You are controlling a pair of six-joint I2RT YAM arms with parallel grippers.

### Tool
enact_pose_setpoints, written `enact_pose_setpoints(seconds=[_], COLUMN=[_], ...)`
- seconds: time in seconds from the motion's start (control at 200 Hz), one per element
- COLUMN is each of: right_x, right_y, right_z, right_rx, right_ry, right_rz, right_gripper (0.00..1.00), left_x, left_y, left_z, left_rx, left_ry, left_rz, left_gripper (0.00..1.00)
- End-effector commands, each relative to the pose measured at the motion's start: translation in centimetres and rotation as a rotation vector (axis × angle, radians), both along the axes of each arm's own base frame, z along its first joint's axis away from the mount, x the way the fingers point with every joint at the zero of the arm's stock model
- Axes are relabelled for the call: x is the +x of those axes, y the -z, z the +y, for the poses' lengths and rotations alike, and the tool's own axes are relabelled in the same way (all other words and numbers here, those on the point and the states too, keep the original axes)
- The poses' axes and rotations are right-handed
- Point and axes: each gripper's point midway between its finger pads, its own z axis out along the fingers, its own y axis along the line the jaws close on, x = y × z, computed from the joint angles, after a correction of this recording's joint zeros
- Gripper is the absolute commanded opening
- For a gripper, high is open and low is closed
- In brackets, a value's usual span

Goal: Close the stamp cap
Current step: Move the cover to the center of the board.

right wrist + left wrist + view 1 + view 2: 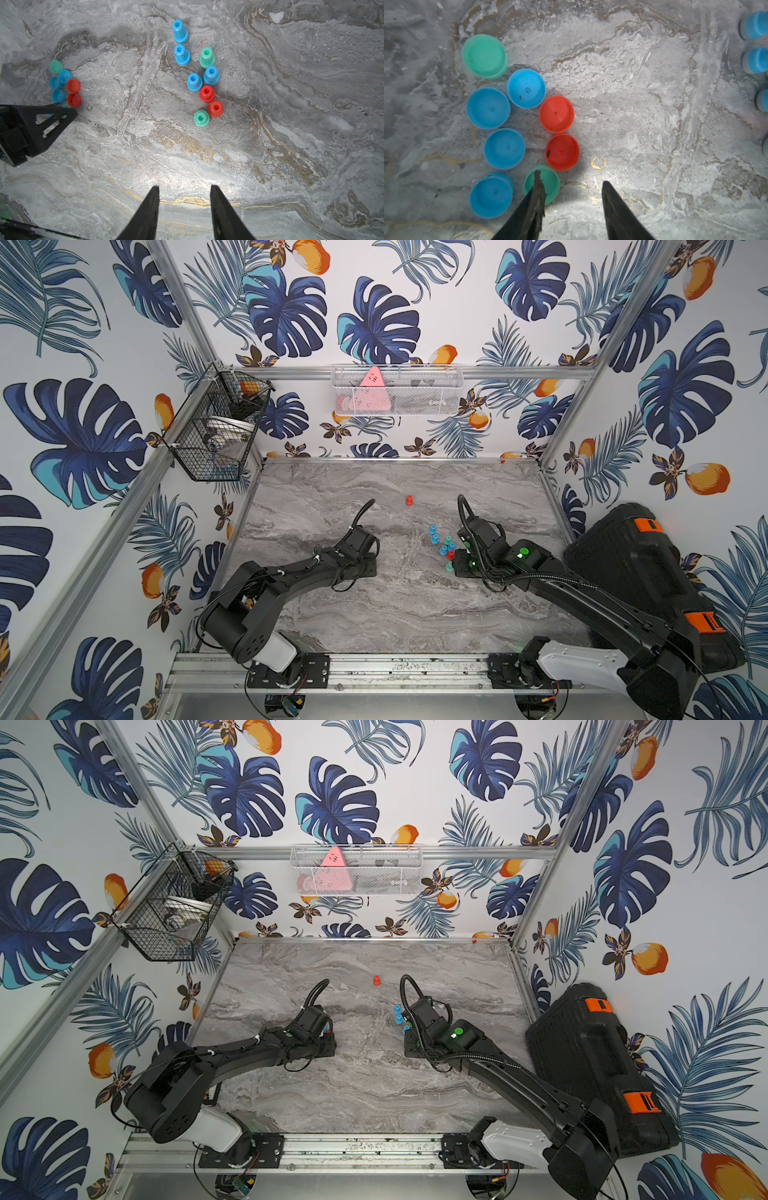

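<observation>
Several loose stamp caps lie open side up in a cluster: a green cap point(484, 55), blue caps point(488, 108) and two red caps point(556, 114). My left gripper point(571, 178) hovers open just beside them, one finger over a second green cap point(551, 182), and holds nothing. Several uncapped stamps point(206, 93) in blue, green and red stand upright in a group point(442, 545). A lone red stamp point(409, 500) stands farther back. My right gripper point(185, 187) is open over bare marble, short of the stamps. In both top views the wrists hide the grippers.
A black case point(644, 572) with orange latches leans at the table's right edge. A black wire basket point(216, 427) hangs on the left wall and a white mesh basket point(395, 389) on the back wall. The arm bases sit on the front rail point(395, 668).
</observation>
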Motion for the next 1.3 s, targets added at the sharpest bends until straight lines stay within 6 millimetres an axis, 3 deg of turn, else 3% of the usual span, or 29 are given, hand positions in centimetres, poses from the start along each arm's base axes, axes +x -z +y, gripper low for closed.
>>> enact_pose_setpoints(seconds=[0.0,0.33,0.515,0.931,1.296], right_x=[0.1,-0.2,-0.2,-0.8,-1.1], right_y=[-0.2,-0.2,-0.4,-0.4,-0.6], right_z=[0.1,-0.2,-0.1,-0.6,-0.9], right_rx=[0.005,0.004,0.02,0.033,0.028], right_ry=[0.002,0.008,0.012,0.026,0.029], right_rz=[-0.004,-0.005,-0.007,-0.006,-0.009], right_gripper=[0.43,0.43,0.42,0.42,0.41], left_x=[0.3,0.1,-1.0,-6.1,-6.7], left_y=[0.2,1.0,1.1,3.0,3.6], left_z=[0.1,0.0,-0.8,-4.8,-10.0], left_rx=[-0.003,0.001,0.015,0.04,0.04], left_ry=[-0.015,-0.014,0.013,0.109,0.196], left_rz=[-0.007,0.008,0.008,0.026,0.02], left_gripper=[0.5,0.49,0.49,0.49,0.49])
